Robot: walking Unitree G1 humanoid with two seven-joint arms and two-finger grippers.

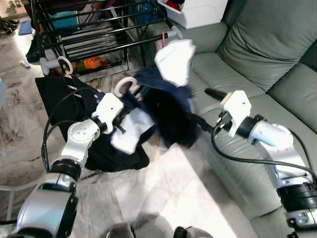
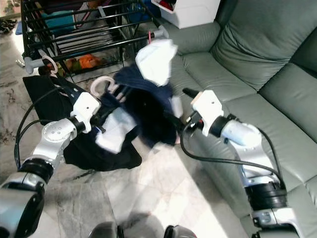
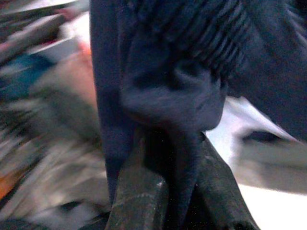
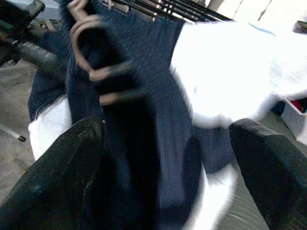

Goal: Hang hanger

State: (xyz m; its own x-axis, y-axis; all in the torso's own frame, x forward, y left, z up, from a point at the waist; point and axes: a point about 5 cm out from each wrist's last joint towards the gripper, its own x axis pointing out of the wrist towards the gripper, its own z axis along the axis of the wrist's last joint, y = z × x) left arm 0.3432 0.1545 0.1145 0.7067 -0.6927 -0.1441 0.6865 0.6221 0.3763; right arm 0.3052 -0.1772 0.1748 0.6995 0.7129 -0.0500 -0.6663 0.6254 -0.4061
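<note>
Left gripper [image 3: 168, 201] on garment [image 1: 166, 111], hanger [image 1: 126, 85] hook upward.

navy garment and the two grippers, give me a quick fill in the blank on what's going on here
1. The left gripper is shut on the ____ garment.
2. The right gripper's fingers are ____, spread on either side of the garment.
3. The pink hanger hook sticks up in front of the black drying ____.
4. To the robot's right stands a grey ____.

Missing words: navy; open; rack; sofa
</note>
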